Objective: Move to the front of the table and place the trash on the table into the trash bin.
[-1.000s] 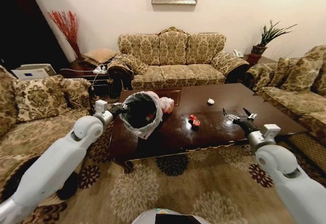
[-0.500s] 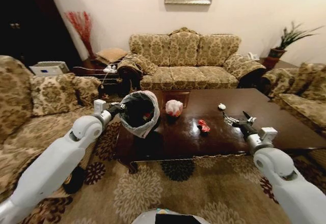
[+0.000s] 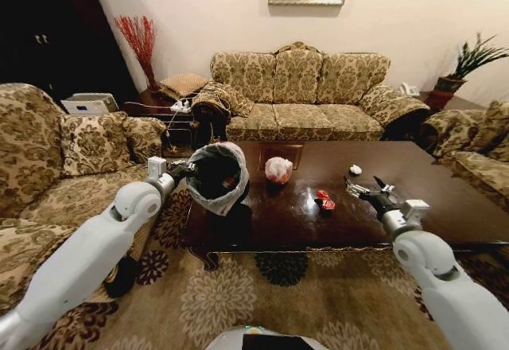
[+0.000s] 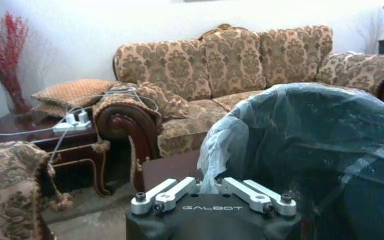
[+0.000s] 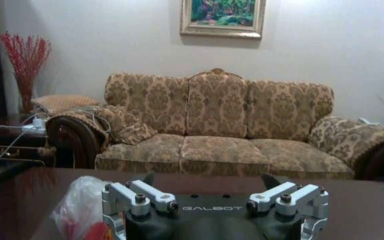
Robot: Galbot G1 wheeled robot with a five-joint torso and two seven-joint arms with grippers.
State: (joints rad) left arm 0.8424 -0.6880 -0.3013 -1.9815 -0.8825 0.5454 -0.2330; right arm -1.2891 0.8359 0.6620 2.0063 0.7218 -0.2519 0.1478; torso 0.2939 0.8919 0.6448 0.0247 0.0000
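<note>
We record the left end effector (image 3: 185, 170) clamped on the rim of the trash bin (image 3: 216, 176), holding it tilted, mouth toward the camera, over the table's (image 3: 413, 199) left end. The right end effector (image 3: 362, 192) hovers above the table's right half, fingers spread apart, holding nothing. On the table: plastic bag bundle (image 3: 278, 169) just beside the bin, red wrapper (image 3: 324, 200) mid-table, white paper wad (image 3: 355, 169) further back. Sofas flank the table on three sides; the near edge faces open carpet.
</note>
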